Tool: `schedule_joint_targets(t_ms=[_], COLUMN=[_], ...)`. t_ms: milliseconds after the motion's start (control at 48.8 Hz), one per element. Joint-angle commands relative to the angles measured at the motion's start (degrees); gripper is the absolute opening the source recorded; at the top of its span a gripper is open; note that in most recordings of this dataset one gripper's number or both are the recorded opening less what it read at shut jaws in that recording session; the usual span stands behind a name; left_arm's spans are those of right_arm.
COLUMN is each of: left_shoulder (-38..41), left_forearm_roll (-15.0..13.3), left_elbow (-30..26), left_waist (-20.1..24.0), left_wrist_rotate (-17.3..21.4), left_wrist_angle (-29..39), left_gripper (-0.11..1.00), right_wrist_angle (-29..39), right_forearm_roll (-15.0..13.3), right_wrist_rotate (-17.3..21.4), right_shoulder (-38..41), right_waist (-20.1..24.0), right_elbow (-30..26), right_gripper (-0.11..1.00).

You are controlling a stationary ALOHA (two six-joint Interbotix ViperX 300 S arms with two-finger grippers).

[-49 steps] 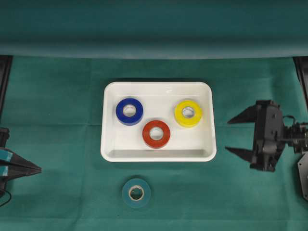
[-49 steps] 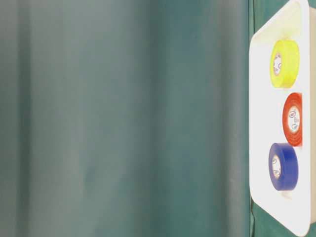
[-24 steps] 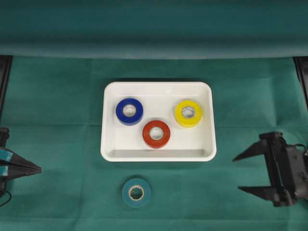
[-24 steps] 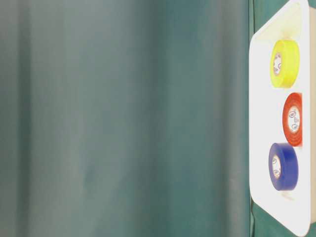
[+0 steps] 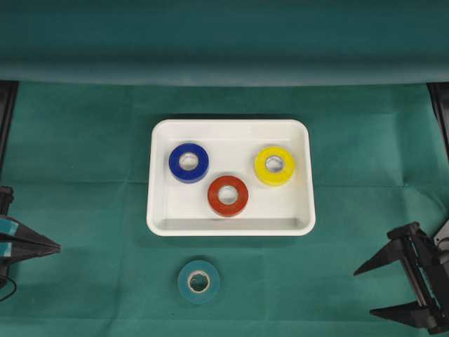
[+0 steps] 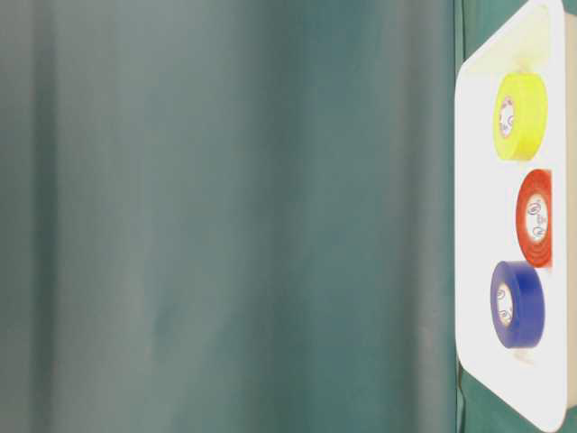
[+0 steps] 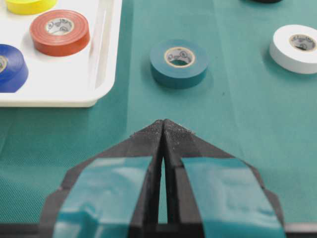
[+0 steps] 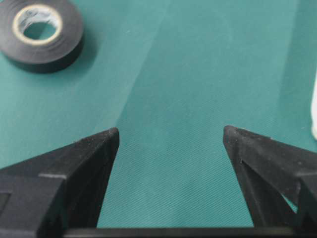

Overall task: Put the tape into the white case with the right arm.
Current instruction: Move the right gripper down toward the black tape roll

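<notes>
- Overhead exterior view: we hold our right gripper (image 5: 365, 291) empty, jaws spread, at four o'clock of the white case (image 5: 161, 225).
- Next, we judge, reach the black tape beyond that view's bottom edge.
- Left gripper (image 7: 163, 124) clenched.

Even, diffuse light fills the overhead view, and shadows are soft: a thin dark band lies along the upper edge of the white case (image 5: 231, 128). The table-level view is overexposed at the right, where the case glares to near pure white, while the green curtain (image 6: 225, 216) at left is a soft blur. In both wrist views the near fingers (image 7: 148, 173) are slightly out of focus, the green tabletop (image 8: 188, 74) sharper.
</notes>
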Motion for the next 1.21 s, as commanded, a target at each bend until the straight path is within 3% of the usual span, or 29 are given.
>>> schedule_joint_targets(t_ms=[0,472,1189], left_shoulder=[0.4,0.4,0.4], left_forearm_roll=[0.0,0.0,0.0], left_elbow=[-0.8,-0.8,-0.7], left_waist=[0.2,0.2,0.7], left_wrist_rotate=[0.1,0.1,0.1], left_wrist_angle=[-0.5,-0.5,-0.5], left_gripper=[0.0,0.0,0.0], right_wrist_angle=[-0.1,-0.1,-6.0], right_forearm_roll=[0.1,0.0,0.0], right_wrist_rotate=[0.0,0.0,-0.1], right_shoulder=[-0.1,2.8,26.6], right_waist=[0.1,1.5,6.6], right_elbow=[-0.4,-2.5,-17.7], right_gripper=[0.56,0.56,0.57])
